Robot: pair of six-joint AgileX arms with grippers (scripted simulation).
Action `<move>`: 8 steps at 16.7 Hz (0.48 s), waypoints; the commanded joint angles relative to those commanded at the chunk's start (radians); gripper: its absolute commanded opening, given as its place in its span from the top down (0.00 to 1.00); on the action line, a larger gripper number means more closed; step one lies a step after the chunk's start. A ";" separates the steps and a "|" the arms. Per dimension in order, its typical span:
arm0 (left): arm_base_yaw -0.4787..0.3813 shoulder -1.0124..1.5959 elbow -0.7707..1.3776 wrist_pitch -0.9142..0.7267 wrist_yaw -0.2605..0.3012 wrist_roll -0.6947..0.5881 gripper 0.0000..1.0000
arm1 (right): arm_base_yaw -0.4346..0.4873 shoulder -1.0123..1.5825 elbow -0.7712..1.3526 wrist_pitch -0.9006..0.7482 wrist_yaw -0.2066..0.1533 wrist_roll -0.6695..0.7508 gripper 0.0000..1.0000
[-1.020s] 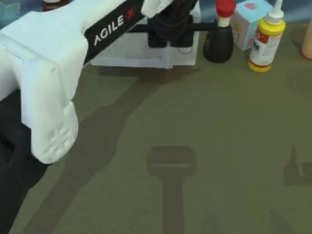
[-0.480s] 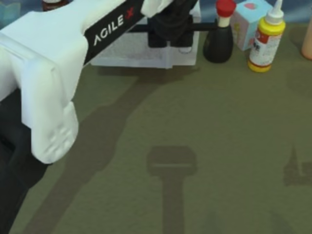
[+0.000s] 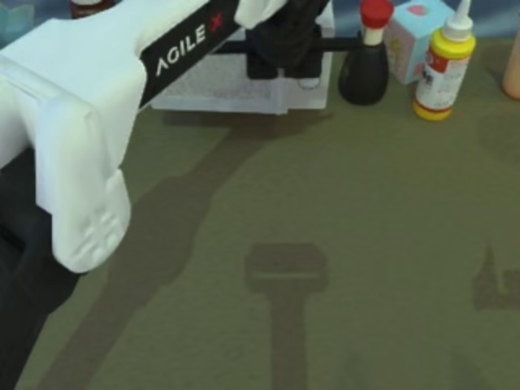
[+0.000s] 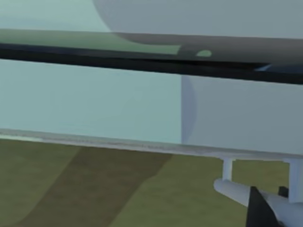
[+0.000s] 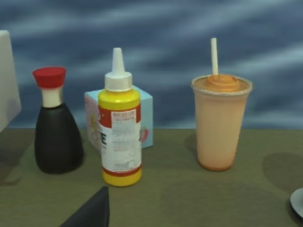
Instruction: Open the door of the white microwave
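At the table's far edge, our left gripper (image 3: 280, 36) sits at the handle (image 4: 265, 201) of the microwave (image 3: 236, 85) door (image 3: 219, 81) (grip unclear). If the fingers slip, the door stays shut; a swing right may topple the soy bottle (image 3: 366, 65).

Olive-green table (image 3: 366, 244). Along far edge, left to right: white microwave (image 3: 244, 85), dark soy bottle w/ red cap (image 3: 366, 69), pale blue carton (image 3: 410, 36) behind, yellow squeeze bottle (image 3: 443, 69); orange cup w/ straw (image 5: 221, 125) nr far right corner.
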 joint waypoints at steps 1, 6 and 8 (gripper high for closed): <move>0.000 0.000 0.000 0.000 0.000 0.000 1.00 | 0.000 0.000 0.000 0.000 0.000 0.000 0.00; 0.000 0.000 0.000 0.000 0.000 0.000 1.00 | 0.000 0.000 0.000 0.000 0.000 0.000 0.00; -0.010 0.006 0.000 0.002 0.006 -0.004 1.00 | 0.000 0.000 0.000 0.000 0.000 0.000 0.00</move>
